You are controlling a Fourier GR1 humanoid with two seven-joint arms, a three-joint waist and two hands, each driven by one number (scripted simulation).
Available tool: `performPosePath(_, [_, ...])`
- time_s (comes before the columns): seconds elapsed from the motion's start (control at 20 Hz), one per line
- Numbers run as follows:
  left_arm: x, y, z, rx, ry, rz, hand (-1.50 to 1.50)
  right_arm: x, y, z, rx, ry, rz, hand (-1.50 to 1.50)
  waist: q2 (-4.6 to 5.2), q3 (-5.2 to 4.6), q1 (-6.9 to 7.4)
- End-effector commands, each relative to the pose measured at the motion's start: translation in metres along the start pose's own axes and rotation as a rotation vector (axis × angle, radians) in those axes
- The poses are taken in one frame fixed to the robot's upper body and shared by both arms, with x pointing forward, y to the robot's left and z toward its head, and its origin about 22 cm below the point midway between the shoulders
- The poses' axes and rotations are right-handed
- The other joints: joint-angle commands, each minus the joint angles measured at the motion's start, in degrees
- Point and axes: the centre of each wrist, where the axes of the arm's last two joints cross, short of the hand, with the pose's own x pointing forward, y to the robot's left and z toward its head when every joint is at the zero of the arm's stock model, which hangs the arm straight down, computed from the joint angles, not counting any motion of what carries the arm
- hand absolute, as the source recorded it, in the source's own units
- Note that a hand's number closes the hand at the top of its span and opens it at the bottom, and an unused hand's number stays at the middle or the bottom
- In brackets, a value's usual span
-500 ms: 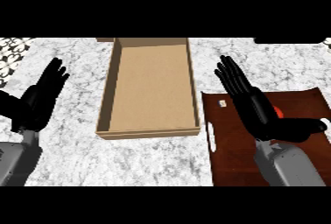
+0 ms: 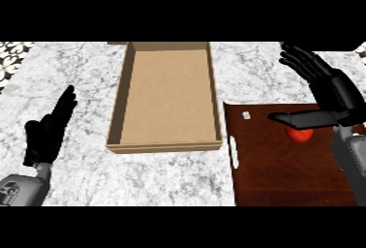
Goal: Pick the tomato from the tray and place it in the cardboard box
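Two hands are seen, and only the right hand (image 2: 332, 92) is near the task's thing: its fingers (image 2: 304, 58) are held straight and spread, pointing far and left, the thumb (image 2: 300, 118) stretched left, nothing pinched. The tomato (image 2: 300, 134) is found just under that thumb, toward the near side, partly hidden, resting on the tray (image 2: 286, 179). The cardboard box (image 2: 168, 97) lies left of the tray on the surface (image 2: 172, 179). The left hand (image 2: 46, 133), fingers straight and together, rests well apart at the left.

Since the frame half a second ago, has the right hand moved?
Yes. The right hand has shifted rightward, away from the cardboard box, now open over the tomato.
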Motion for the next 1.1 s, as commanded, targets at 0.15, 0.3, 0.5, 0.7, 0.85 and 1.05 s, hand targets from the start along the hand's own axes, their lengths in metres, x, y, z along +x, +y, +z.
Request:
performPosePath(0.15, [-0.018,-0.024,0.036,-0.011,0.02,-0.031,0.0,-0.074,-0.044,0.034,-0.159,-0.031,-0.088,-1.5,-0.06,0.11,0.33])
performPosePath(0.3, [0.004,-0.014,0.017,-0.007,0.0,-0.048,0.0,-0.047,-0.103,0.034,-0.019,-0.002,0.104,-1.5,0.12,0.15,0.52])
performPosePath(0.5, [-0.009,-0.025,0.026,-0.006,0.021,-0.047,0.0,-0.012,-0.114,0.018,0.16,0.072,0.432,-1.5,-0.08,0.02,0.49])
performPosePath(0.7, [-0.019,-0.017,0.034,0.001,0.025,-0.038,0.0,0.023,-0.143,0.016,0.362,0.204,0.6,-1.5,-0.23,-0.1,0.52])
performPosePath(0.85, [-0.015,-0.031,0.031,-0.011,0.034,-0.04,0.0,0.026,-0.128,0.006,0.539,0.308,0.727,-1.5,-0.11,-0.12,0.45])
performPosePath(1.05, [-0.019,-0.028,0.046,-0.007,0.042,-0.043,0.0,0.019,-0.107,0.003,0.713,0.402,0.799,-1.5,-0.43,-0.08,0.22])
